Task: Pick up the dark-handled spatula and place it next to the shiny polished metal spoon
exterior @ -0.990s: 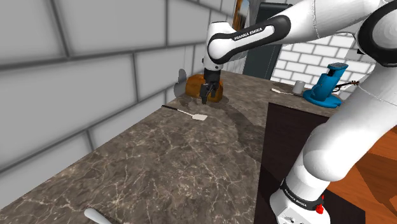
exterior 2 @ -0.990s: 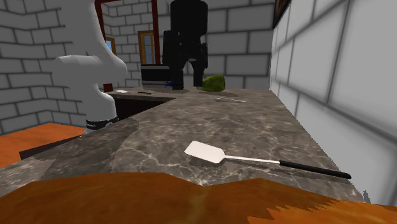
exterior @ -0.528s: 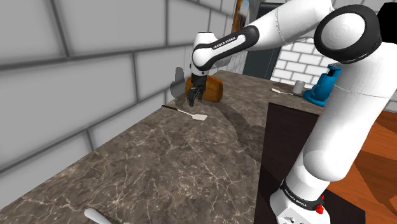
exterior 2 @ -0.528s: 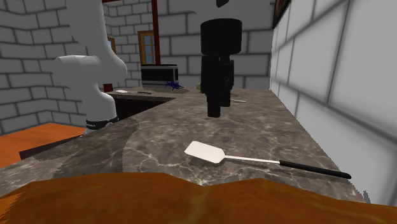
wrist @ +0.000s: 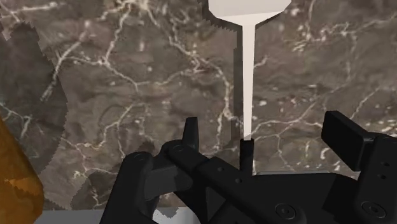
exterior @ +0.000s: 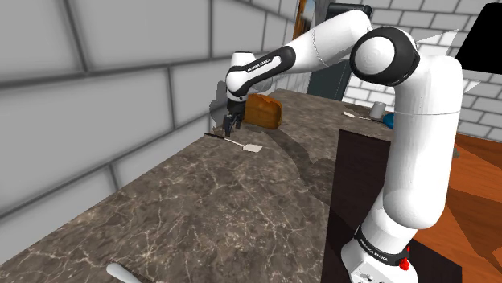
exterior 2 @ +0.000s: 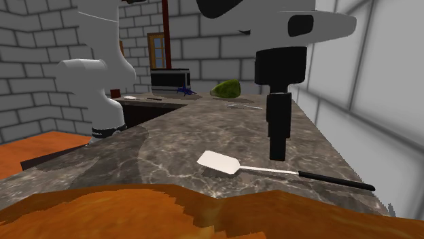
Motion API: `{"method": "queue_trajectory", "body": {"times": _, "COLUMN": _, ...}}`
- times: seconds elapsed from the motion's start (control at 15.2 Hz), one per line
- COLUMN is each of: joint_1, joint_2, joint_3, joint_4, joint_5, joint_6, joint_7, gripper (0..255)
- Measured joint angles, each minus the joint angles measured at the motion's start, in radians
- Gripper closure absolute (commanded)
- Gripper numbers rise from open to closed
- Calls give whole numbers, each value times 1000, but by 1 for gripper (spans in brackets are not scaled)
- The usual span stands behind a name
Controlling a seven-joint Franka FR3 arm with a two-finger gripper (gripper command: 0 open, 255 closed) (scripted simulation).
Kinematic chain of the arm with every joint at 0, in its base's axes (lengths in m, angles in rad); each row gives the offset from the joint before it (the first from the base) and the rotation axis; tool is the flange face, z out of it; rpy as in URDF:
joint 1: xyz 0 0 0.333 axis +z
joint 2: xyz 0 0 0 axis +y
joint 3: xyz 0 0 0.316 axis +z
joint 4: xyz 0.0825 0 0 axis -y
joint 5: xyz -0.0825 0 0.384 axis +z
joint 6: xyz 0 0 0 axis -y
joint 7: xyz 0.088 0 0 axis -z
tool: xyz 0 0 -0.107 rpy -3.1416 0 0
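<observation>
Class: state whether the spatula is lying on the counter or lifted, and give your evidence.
Lying flat. The spatula rests on the counter, and the open gripper hangs over its shaft, fingers either side, not touching it.

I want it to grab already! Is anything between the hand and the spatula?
No. In the second exterior view the open hand hangs just above the spatula, over its thin shaft, with nothing in the gap and marbled countertop behind it.

fingers (exterior: 229, 127) | low over spatula (exterior: 244, 145) handle | brown block (exterior: 264, 111) nearby | marble counter (exterior: 241, 209)
</observation>
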Motion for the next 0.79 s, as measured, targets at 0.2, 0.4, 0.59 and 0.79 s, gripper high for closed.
{"method": "queue_trajectory", "body": {"times": 0.2, "joint_1": 1, "joint_2": 26, "joint_3": 1, "joint_4": -7, "joint_5": 1, "joint_6": 34, "joint_7": -1, "gripper": 0}}
{"method": "queue_trajectory", "body": {"times": 0.4, "joint_1": 0, "joint_2": 50, "joint_3": 1, "joint_4": -11, "joint_5": 2, "joint_6": 62, "joint_7": -3, "gripper": 0}}
{"method": "queue_trajectory", "body": {"times": 0.59, "joint_1": 1, "joint_2": 56, "joint_3": 2, "joint_4": -13, "joint_5": 2, "joint_6": 70, "joint_7": -2, "gripper": 0}}
{"method": "queue_trajectory", "body": {"times": 0.79, "joint_1": 1, "joint_2": 56, "joint_3": 2, "joint_4": -13, "joint_5": 2, "joint_6": 71, "joint_7": -2, "gripper": 0}}
